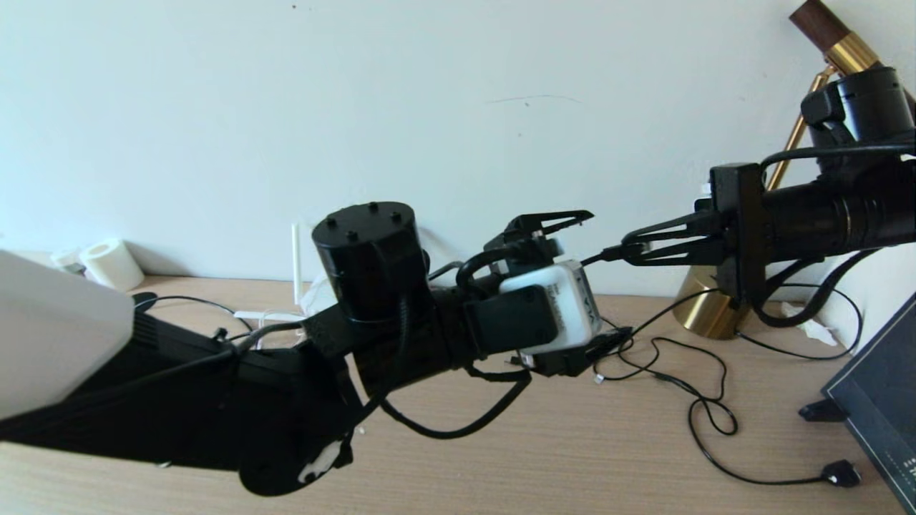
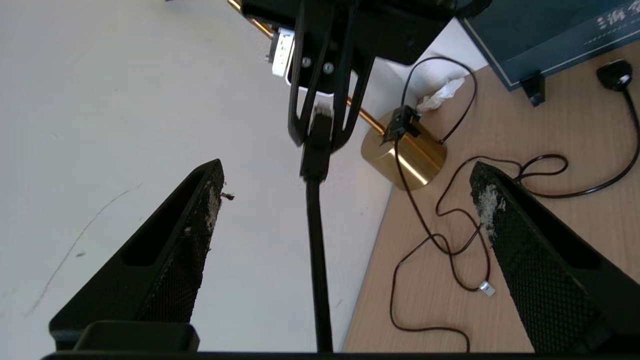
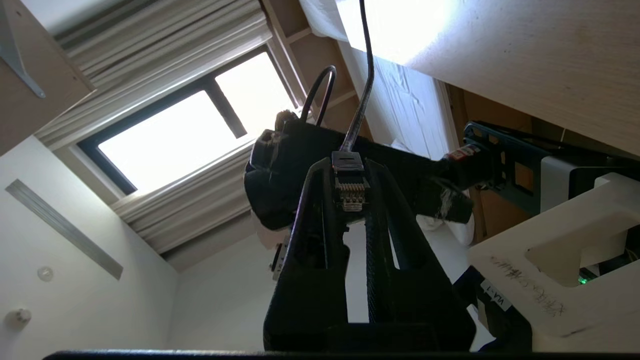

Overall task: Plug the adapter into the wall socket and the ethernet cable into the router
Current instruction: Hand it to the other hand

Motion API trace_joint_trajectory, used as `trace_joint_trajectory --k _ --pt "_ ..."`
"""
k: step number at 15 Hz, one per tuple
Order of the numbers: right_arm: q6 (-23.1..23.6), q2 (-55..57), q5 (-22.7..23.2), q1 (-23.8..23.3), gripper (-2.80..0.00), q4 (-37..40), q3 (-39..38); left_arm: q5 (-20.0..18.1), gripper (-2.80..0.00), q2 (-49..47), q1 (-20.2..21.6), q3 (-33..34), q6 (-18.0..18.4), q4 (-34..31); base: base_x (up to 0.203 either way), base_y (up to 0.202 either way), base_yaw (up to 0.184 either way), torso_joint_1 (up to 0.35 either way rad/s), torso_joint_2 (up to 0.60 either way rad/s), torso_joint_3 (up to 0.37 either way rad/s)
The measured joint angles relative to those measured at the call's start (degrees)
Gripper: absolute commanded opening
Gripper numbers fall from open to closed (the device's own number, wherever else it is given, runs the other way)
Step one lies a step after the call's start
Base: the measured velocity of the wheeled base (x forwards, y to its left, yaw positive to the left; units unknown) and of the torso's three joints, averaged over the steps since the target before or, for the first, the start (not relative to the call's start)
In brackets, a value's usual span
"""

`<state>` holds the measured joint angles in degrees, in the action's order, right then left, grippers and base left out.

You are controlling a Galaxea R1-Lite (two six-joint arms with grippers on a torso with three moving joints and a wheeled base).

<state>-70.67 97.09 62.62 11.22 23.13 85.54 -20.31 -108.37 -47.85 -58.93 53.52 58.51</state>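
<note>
My right gripper [image 1: 631, 247] reaches in from the right above the desk and is shut on the ethernet cable's plug [image 3: 351, 192], whose clear tip with gold contacts points back toward the wrist. From that plug the black ethernet cable [image 2: 316, 250] runs straight through the gap between the fingers of my left gripper [image 2: 345, 172]. That gripper is open and touches nothing. In the head view my left gripper [image 1: 610, 272] faces the right one tip to tip. One white antenna [image 1: 295, 261] of the router shows behind my left arm. The adapter and the wall socket are out of view.
A brass lamp base [image 1: 705, 307] stands against the white wall behind the grippers. A thin black cord loops over the wooden desk [image 1: 572, 443] to a small black plug [image 1: 841, 473]. A dark board [image 1: 884, 400] leans at the right edge. A white roll [image 1: 111, 263] sits far left.
</note>
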Motion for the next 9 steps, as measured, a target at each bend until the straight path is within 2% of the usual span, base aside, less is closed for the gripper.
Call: trace_joint_trajectory --k 2,9 --pt "-0.1 -0.3 0.2 0.0 -2.8 0.1 -0.3 0.0 0.0 -0.4 0.9 0.2 1.6 0.8 0.0 0.0 0.0 0.0 0.0 0.0" --pt "0.0 -0.1 0.2 1.6 -2.8 0.0 -2.0 0.1 0.0 -0.7 1.8 -1.0 1.7 1.4 0.0 0.0 0.0 0.0 0.0 0.0"
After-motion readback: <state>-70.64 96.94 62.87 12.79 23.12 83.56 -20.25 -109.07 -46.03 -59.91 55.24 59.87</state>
